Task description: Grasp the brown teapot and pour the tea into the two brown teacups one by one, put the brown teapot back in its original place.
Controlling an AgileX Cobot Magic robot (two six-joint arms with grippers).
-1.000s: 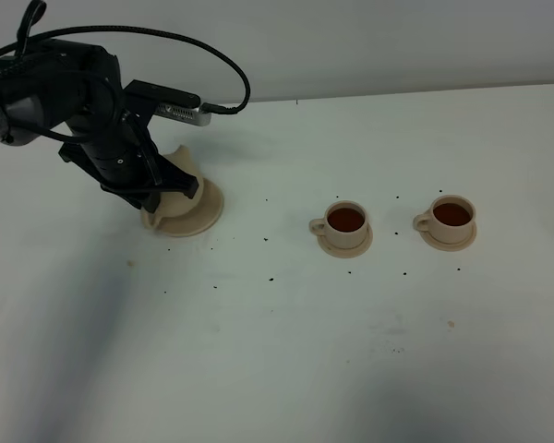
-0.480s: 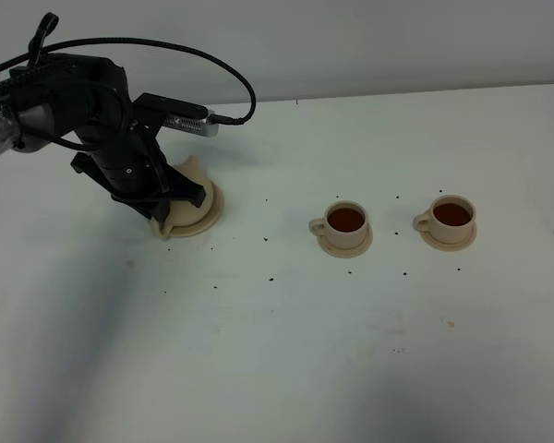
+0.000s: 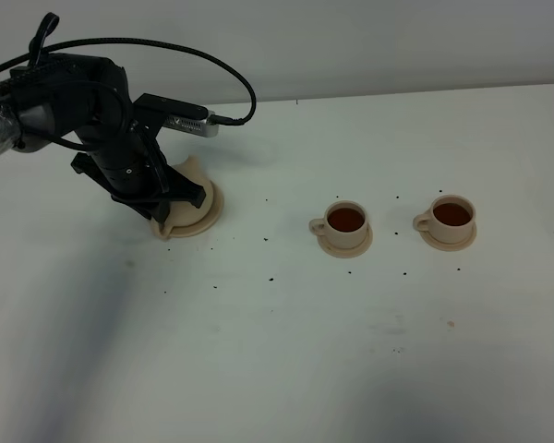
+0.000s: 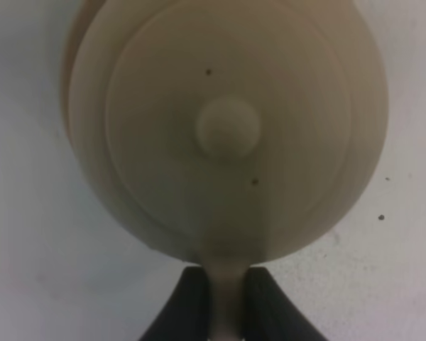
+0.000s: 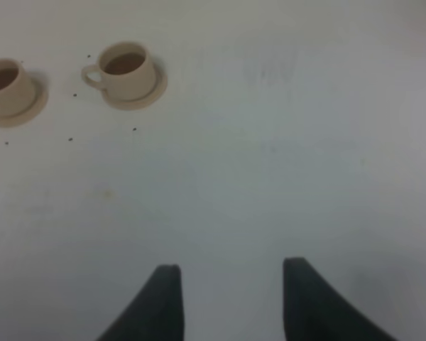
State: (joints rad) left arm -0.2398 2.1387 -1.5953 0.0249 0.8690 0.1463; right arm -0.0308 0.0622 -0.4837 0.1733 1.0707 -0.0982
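The brown teapot (image 3: 192,173) sits on its wide round plate (image 3: 213,211) at the table's left, mostly hidden under my left arm. From above, the teapot (image 4: 228,128) shows its knobbed lid, and my left gripper (image 4: 227,307) is shut on its loop handle. In the high view the left gripper (image 3: 163,197) is low over the pot. The two brown teacups (image 3: 347,221) (image 3: 452,215) stand on small saucers to the right, both holding dark tea. My right gripper (image 5: 231,298) hangs open above bare table, well short of the teacups (image 5: 128,67) (image 5: 3,85).
The white tabletop (image 3: 277,351) carries small dark specks between the plate and the cups. A black cable (image 3: 231,74) loops from the left arm toward the back wall. The right arm is outside the high view.
Over the last second the left gripper moved slightly right and down with the teapot, bringing it onto the plate. It has stayed still for the last half second.
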